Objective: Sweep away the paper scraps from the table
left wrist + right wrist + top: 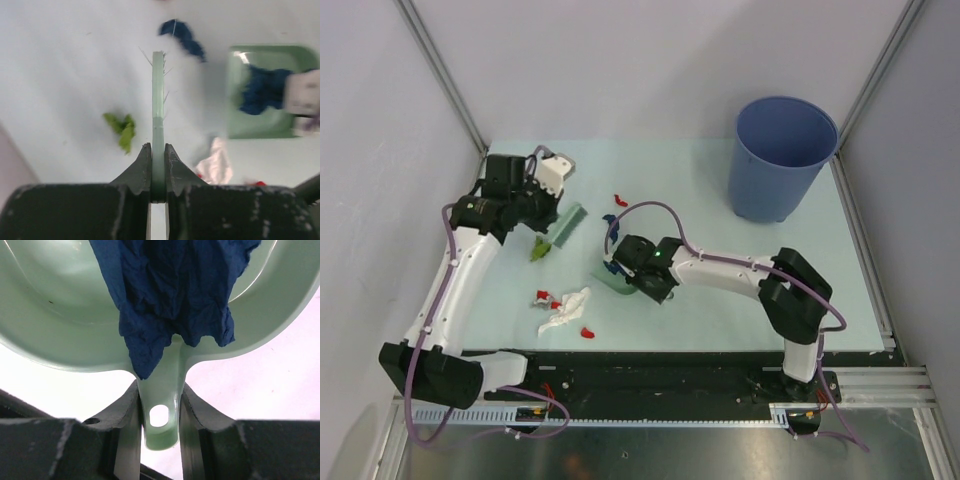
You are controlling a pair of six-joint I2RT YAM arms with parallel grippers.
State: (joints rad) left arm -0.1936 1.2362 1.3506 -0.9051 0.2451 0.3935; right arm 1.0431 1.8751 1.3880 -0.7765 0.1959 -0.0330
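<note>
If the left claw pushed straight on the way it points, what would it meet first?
Probably the dark blue wad just right of the brush tip it grips; the green scrap lies off to the side. Depth is unclear.

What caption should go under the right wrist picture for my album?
The right gripper clamped on the handle of a pale green plastic dustpan, crumpled dark blue paper wad inside.

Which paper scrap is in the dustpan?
The large dark blue wad: it lies in the dustpan; the green scrap, white crumple and red bits lie on the table.
</note>
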